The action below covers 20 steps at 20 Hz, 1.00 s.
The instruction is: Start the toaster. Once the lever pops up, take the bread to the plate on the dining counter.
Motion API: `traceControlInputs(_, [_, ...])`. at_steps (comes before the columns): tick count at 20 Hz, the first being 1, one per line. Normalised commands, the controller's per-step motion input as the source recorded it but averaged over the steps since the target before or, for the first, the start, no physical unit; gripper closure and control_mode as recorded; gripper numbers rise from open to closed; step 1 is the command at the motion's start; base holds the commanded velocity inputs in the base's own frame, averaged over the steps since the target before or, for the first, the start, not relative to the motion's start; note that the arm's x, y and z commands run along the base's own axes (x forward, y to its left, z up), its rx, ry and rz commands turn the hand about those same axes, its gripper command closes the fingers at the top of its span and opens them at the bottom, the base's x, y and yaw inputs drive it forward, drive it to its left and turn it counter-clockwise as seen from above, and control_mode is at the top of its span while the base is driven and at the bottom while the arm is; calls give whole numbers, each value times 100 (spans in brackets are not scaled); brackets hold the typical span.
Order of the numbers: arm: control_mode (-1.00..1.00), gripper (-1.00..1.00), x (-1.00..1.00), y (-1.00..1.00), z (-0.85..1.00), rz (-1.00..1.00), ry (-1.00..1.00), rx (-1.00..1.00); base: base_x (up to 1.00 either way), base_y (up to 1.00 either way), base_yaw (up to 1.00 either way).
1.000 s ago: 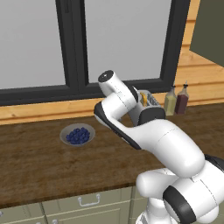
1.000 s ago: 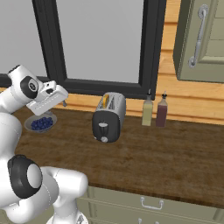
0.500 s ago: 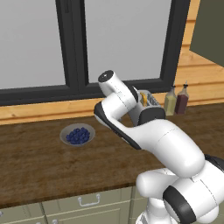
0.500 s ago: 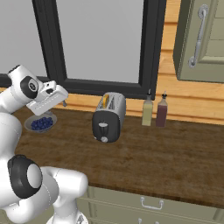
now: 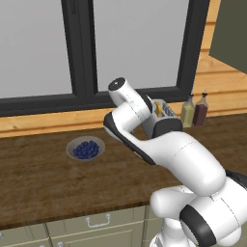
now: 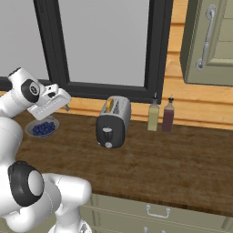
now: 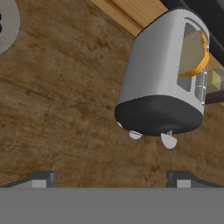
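Change: none, arm and scene unmoved over the last second | Gripper: jaws spread wide, empty, poised above the worktop, left of the toaster | Bread: seated in a toaster slot | Lever: judged not yet pressed; starting remains.

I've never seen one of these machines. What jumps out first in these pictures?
The big white robot arm curls over a wooden worktop, its open gripper hovering left of the silver toaster. A bread slice sits in one toaster slot. A grey bowl of blueberries lies under the window, two condiment bottles stand right of the toaster.
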Motion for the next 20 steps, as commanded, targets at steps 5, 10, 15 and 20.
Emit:
traceControlInputs(5, [-100,-100,0,0,0,0,0,0,0,0,0])
traceControlInputs(10, [-100,-100,0,0,0,0,0,0,0,0,0])
traceControlInputs(15, [-100,-100,0,0,0,0,0,0,0,0,0])
traceControlInputs(20, [-100,-100,1,-18,0,0,-2,8,0,0,0])
